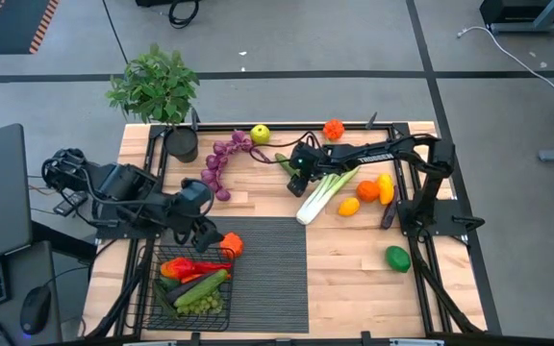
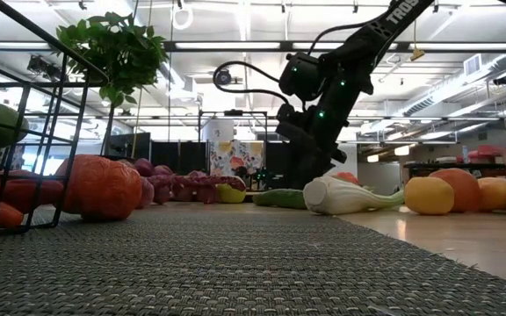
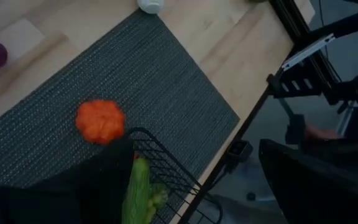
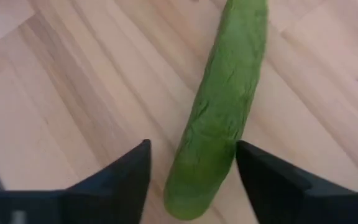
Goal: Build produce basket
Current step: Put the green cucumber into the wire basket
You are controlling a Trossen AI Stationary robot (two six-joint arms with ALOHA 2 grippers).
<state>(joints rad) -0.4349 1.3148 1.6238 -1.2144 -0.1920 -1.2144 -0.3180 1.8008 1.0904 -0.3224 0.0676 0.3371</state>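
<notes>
The black wire basket (image 1: 152,298) stands on the dark mat's near-left corner. It holds red peppers (image 1: 192,268), a cucumber (image 1: 200,285) and green grapes (image 1: 203,304). A bumpy orange fruit (image 3: 100,121) lies on the mat by the basket's far corner. My left gripper (image 1: 203,234) hangs open above that corner (image 3: 166,163), with nothing between its fingers. At the table's far middle my right gripper (image 4: 192,177) is down at a second cucumber (image 4: 219,118) that lies on the wood. It is open, with a finger on either side of the cucumber's end. My right gripper straddles the cucumber near its rounded end (image 4: 194,186), slanting down, fingers across it. One finger (image 4: 260,177) lies against the cucumber's side. The other finger (image 4: 126,177) stands a little apart from it. The cucumber lies flat on the wood.
A leek (image 1: 323,192) lies right beside my right gripper. Purple onions (image 1: 221,163), a green apple (image 1: 260,134) and an orange (image 1: 333,129) are at the back. Yellow and orange fruits (image 1: 373,190) and a green fruit (image 1: 398,258) are at the right. A potted plant (image 1: 157,86) stands far left.
</notes>
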